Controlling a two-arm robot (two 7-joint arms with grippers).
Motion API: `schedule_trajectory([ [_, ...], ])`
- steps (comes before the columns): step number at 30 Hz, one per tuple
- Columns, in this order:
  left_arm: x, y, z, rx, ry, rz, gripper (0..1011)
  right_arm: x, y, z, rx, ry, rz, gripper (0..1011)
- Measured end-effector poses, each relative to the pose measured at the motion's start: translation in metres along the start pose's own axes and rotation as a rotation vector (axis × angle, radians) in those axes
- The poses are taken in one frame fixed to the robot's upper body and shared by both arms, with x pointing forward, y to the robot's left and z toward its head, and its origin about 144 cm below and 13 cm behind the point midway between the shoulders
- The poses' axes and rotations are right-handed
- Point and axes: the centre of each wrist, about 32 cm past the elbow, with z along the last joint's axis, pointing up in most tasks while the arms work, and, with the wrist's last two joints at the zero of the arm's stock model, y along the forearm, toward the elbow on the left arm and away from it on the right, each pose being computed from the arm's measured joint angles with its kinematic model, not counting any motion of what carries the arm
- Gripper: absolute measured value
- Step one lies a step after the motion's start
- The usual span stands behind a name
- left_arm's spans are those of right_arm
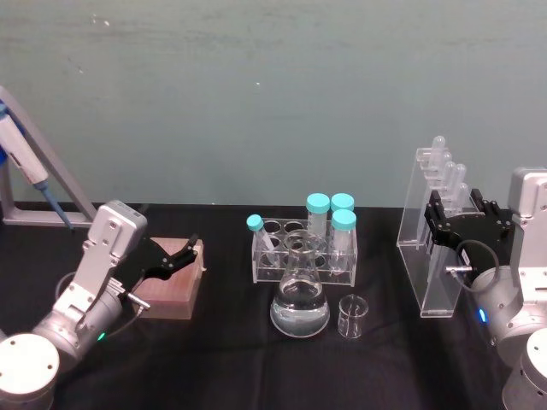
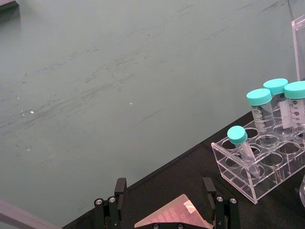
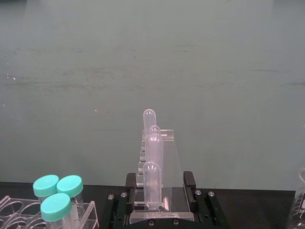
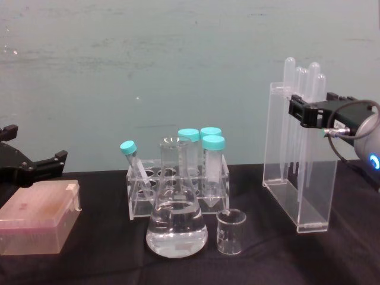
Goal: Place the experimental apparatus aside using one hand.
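The tall clear acrylic rack of pipettes [image 1: 432, 256] [image 4: 297, 184] stands upright on the black table at the right. My right gripper [image 1: 457, 212] [image 3: 160, 183] [image 4: 310, 110] holds its upper part, a black finger pressed against each side wall. The conical flask [image 1: 300, 299] [image 4: 176, 222], with clear liquid in it, stands at the table's middle front. The small empty beaker [image 1: 351, 316] [image 4: 231, 233] is just to its right. My left gripper [image 1: 175, 256] [image 2: 164, 191] [image 4: 35, 161] hovers open over a pink box at the left.
A low acrylic rack of teal-capped tubes [image 1: 303, 252] [image 2: 257, 164] [image 4: 172, 184] stands right behind the flask. The pink box [image 1: 171, 290] [image 4: 38, 222] lies at the left. A pipette on a grey stand [image 1: 26, 162] leans at the far left. A green wall closes the back.
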Motion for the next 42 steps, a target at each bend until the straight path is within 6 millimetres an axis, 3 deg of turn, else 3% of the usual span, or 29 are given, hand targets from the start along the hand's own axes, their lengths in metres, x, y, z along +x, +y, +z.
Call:
schedule_trajectory([
  [42,0.0,0.0,0.0,0.0,0.0,0.0,1000,0.0083,0.0042,0.0,0.035,-0.032,-0.007,599],
])
